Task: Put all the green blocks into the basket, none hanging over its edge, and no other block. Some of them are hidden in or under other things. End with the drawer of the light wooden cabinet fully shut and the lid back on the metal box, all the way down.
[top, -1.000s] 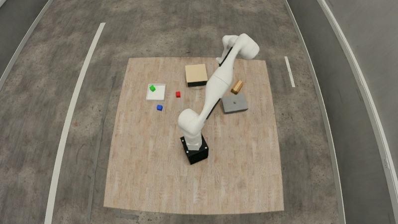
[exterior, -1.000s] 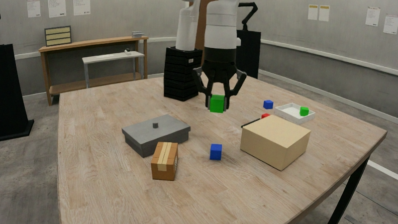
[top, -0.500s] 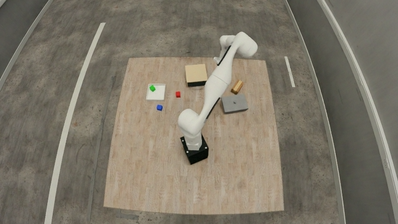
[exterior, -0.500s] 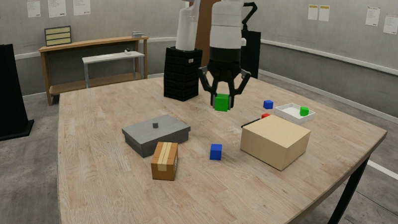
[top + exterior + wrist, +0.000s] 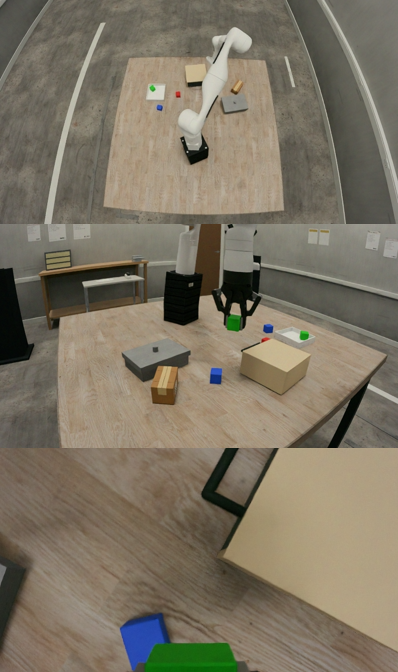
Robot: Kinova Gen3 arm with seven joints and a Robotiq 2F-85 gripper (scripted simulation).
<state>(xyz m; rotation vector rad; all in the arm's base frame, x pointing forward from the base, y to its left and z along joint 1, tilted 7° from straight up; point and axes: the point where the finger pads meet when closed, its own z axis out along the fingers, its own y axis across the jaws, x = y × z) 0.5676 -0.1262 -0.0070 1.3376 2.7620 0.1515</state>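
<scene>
Basket (image 5: 158, 94) (image 5: 288, 336): white, shallow and square, set flat on the table (image 5: 194, 189) (image 5: 125, 418) (image 5: 75, 523) at the left, as seen from above.
Green block in the basket (image 5: 152, 88) (image 5: 304, 335): contained near a corner.
First blue block (image 5: 159, 107) (image 5: 268, 328): placed on the table, just outside the basket.
Red block (image 5: 178, 94) (image 5: 265, 339): placed between basket and cabinet, partly hidden by the cabinet in the exterior view.
Cabinet (image 5: 195, 72) (image 5: 275, 355) (image 5: 320, 538): light wooden, with a black handle (image 5: 250, 346) (image 5: 216, 475) on its dark front; the drawer is seen to be shut or nearly so.
Black stand (image 5: 204, 156) (image 5: 182, 299): topped by the white arm (image 5: 214, 80) (image 5: 239, 260), which is stretched over the table.
Gripper (image 5: 234, 324) (image 5: 191, 668): pointed down, raised above the table.
Jaws: closed on the held green block (image 5: 234, 322) (image 5: 191, 658), which is gripped by two opposite sides.
Second blue block (image 5: 216, 376) (image 5: 144, 638): set on the table between cabinet and parcel, hidden from above.
Metal box (image 5: 234, 110) (image 5: 164, 365) (image 5: 9, 593): grey, covered by its knobbed lid (image 5: 229, 103) (image 5: 166, 349), which appears fully seated.
Parcel (image 5: 237, 87) (image 5: 164, 385): brown, taped, placed just beside the metal box.
</scene>
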